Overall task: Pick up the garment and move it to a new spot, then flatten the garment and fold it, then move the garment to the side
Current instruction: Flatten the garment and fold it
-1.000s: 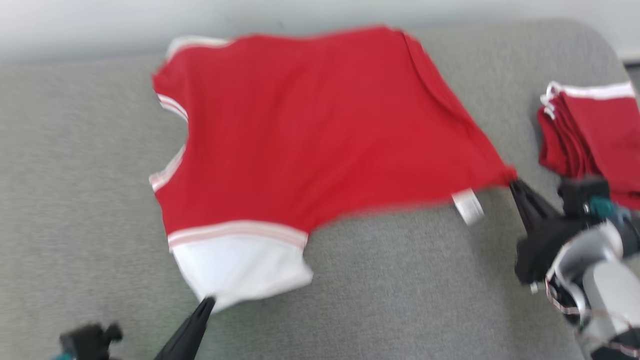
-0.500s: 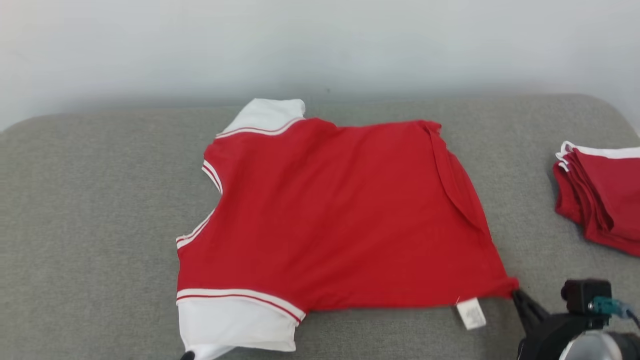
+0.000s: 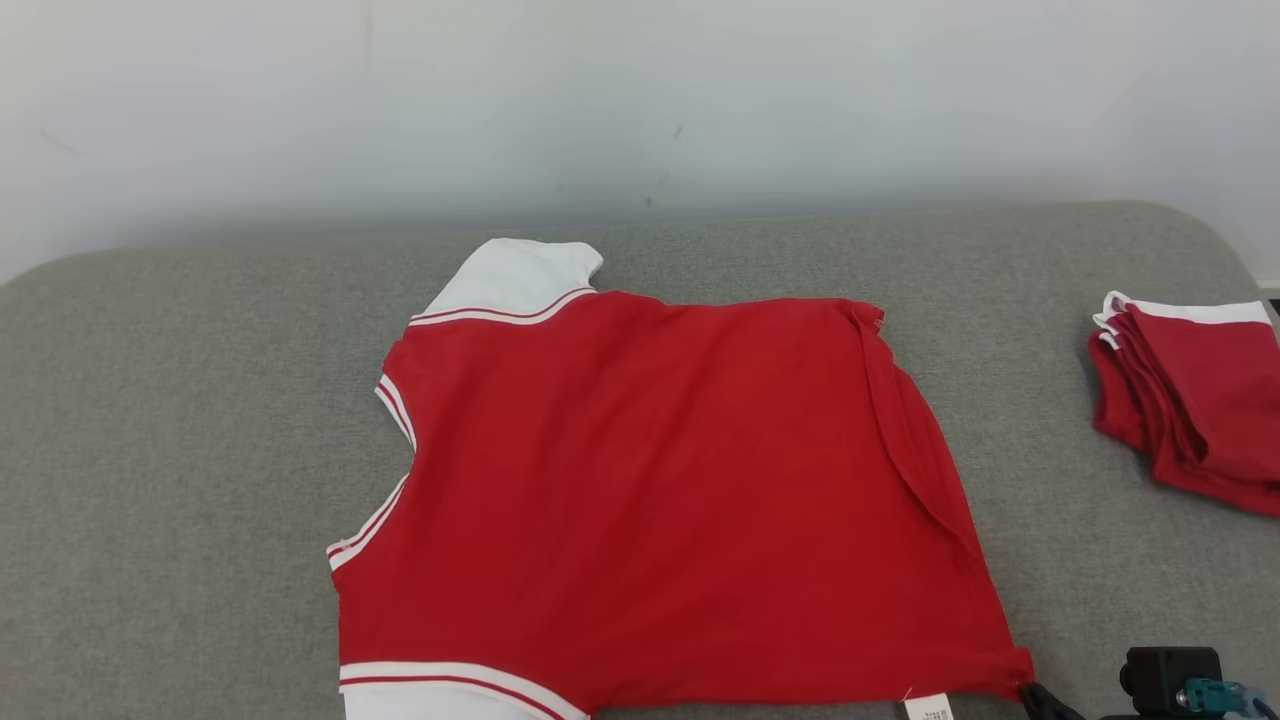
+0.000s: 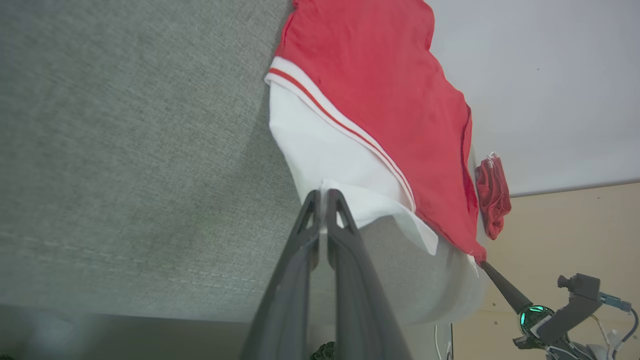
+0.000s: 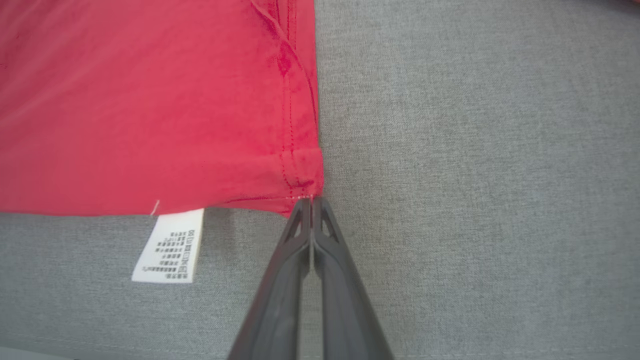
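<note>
The garment (image 3: 650,480), a red shirt with white sleeves and striped trim, lies spread on the grey cushion (image 3: 180,420). In the left wrist view my left gripper (image 4: 322,192) is shut on the edge of the near white sleeve (image 4: 320,150). My right gripper (image 5: 311,199) is shut on the red hem corner (image 5: 300,175), beside the white care label (image 5: 170,245). Its tip (image 3: 1040,695) shows at the head view's bottom edge, and the same gripper (image 4: 487,267) appears in the left wrist view.
A stack of folded red garments (image 3: 1190,400) lies at the cushion's right end. A pale wall (image 3: 640,100) rises behind the cushion. Bare grey cushion stretches left of the shirt (image 3: 150,500), and its front edge (image 4: 150,310) lies close to my left gripper.
The head view has shifted, so the wall now shows and the shirt sits lower in the picture. The shirt has settled flatter, with its far white sleeve now laid out. Both grips are unchanged.
</note>
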